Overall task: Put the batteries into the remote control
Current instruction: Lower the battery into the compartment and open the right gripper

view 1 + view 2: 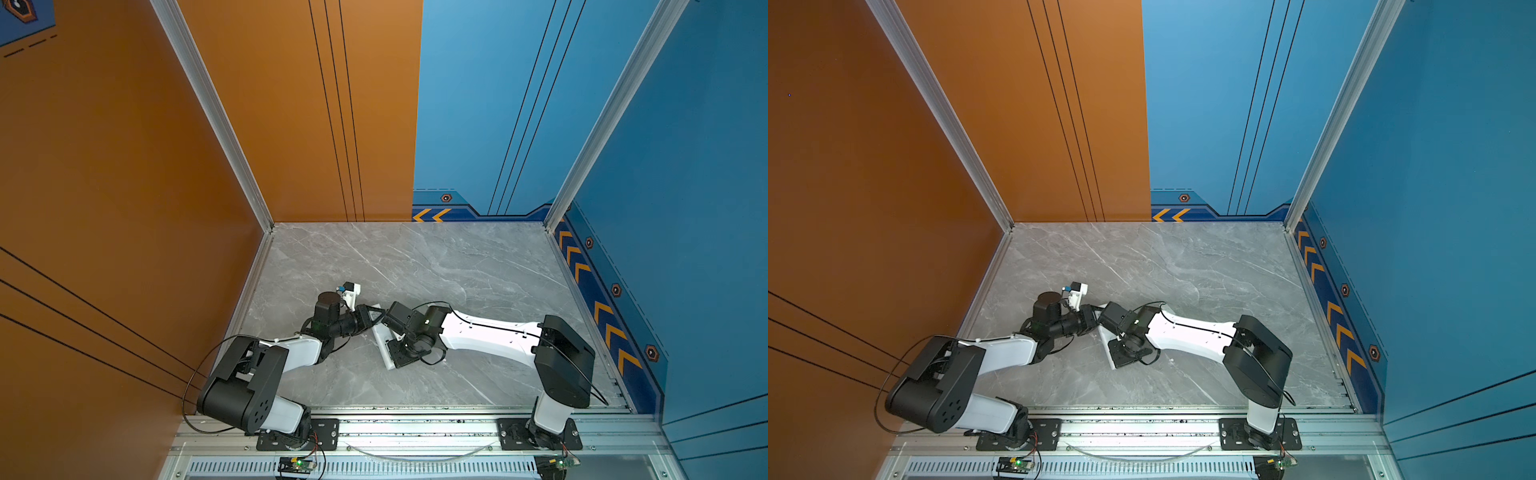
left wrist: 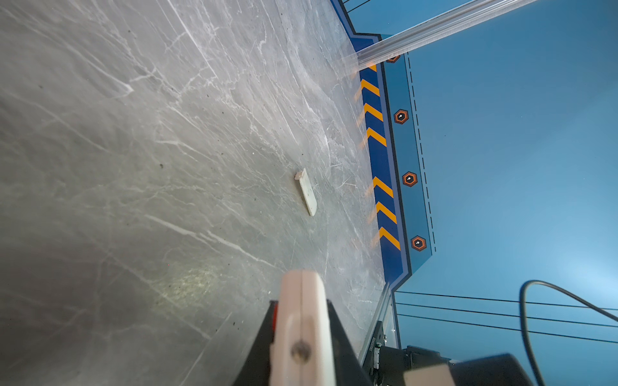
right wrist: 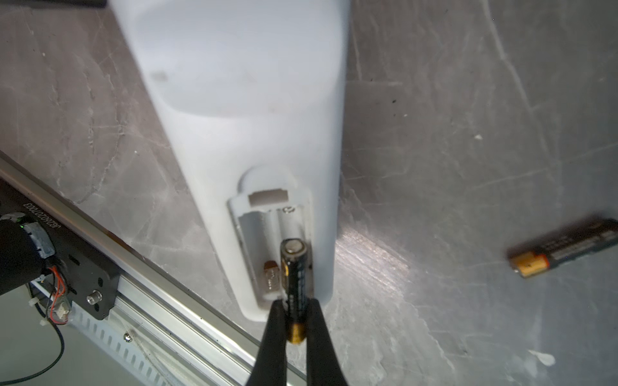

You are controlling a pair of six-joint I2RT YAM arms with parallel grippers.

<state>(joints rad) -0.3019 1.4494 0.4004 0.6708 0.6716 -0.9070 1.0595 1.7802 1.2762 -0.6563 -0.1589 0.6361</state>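
The white remote control (image 3: pixel 240 110) lies back up on the grey table (image 3: pixel 468 167), its battery compartment (image 3: pixel 264 240) uncovered and both slots bare. My right gripper (image 3: pixel 296 305) is shut on a dark battery (image 3: pixel 295 277) near its gold end. That battery's other end tilts over one slot. A second battery (image 3: pixel 561 249) lies loose on the table beside the remote. My left gripper (image 2: pixel 302 310) is shut on the remote's (image 2: pixel 302 334) far end, seen edge-on. In both top views the remote (image 1: pixel 380 338) (image 1: pixel 1106 347) shows between the two wrists, and the right gripper is hidden under its wrist.
A small white battery cover (image 2: pixel 307 195) lies on the table well past the left gripper. The aluminium front rail (image 3: pixel 160 294) with a black mount plate (image 3: pixel 83 280) runs close by the remote's open end. Orange and blue walls enclose the table.
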